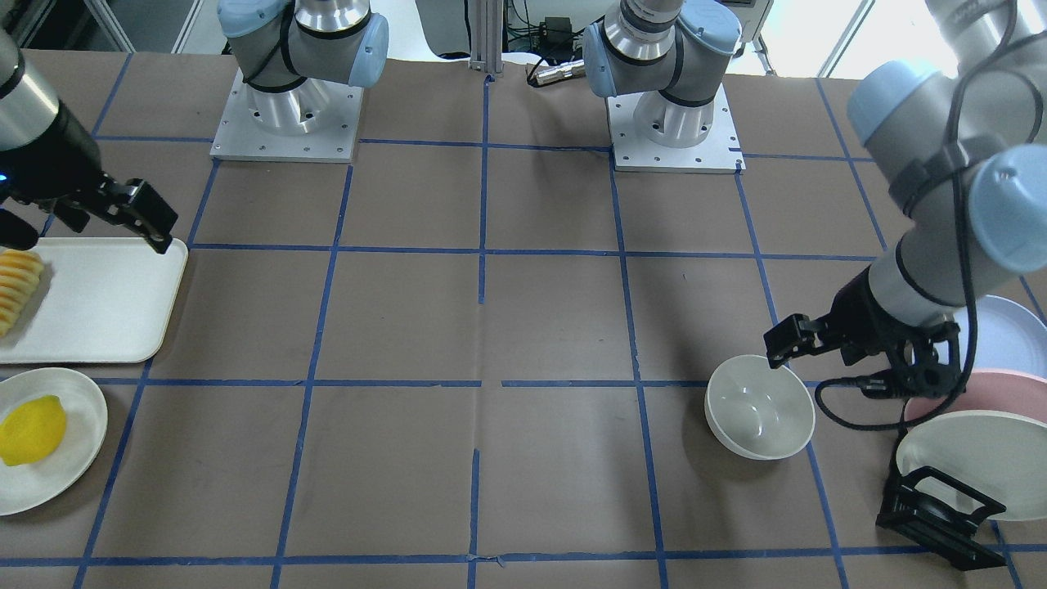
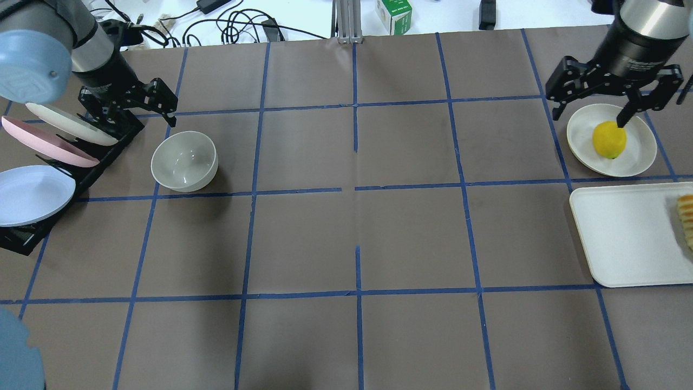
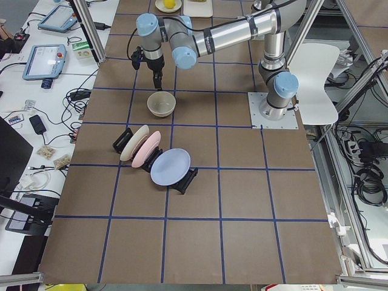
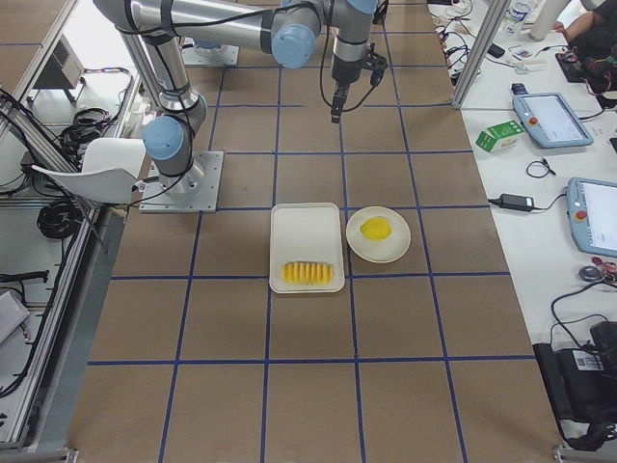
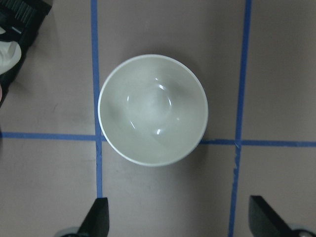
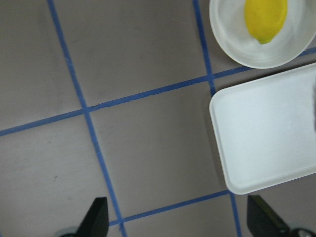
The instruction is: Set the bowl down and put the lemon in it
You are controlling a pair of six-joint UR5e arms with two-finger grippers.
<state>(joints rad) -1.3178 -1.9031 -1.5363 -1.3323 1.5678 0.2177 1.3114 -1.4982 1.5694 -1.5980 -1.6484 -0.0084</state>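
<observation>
The off-white bowl (image 2: 184, 161) stands upright and empty on the table's left part; it also shows in the front view (image 1: 759, 406) and the left wrist view (image 5: 153, 109). My left gripper (image 2: 132, 108) hangs open and empty above the table just beside it, not touching; its fingertips (image 5: 98, 217) frame the bowl from above. The yellow lemon (image 2: 609, 140) lies on a cream plate (image 2: 639, 157) at the far right, and also shows in the right wrist view (image 6: 265, 19). My right gripper (image 2: 612, 100) is open and empty, raised well above the table near that plate.
A white tray (image 2: 622, 238) with a ridged yellow-brown bread roll lies next to the lemon's plate. A black rack (image 2: 32, 227) holding white, pink and pale blue plates stands left of the bowl, close to my left gripper. Blue tape lines grid the brown table.
</observation>
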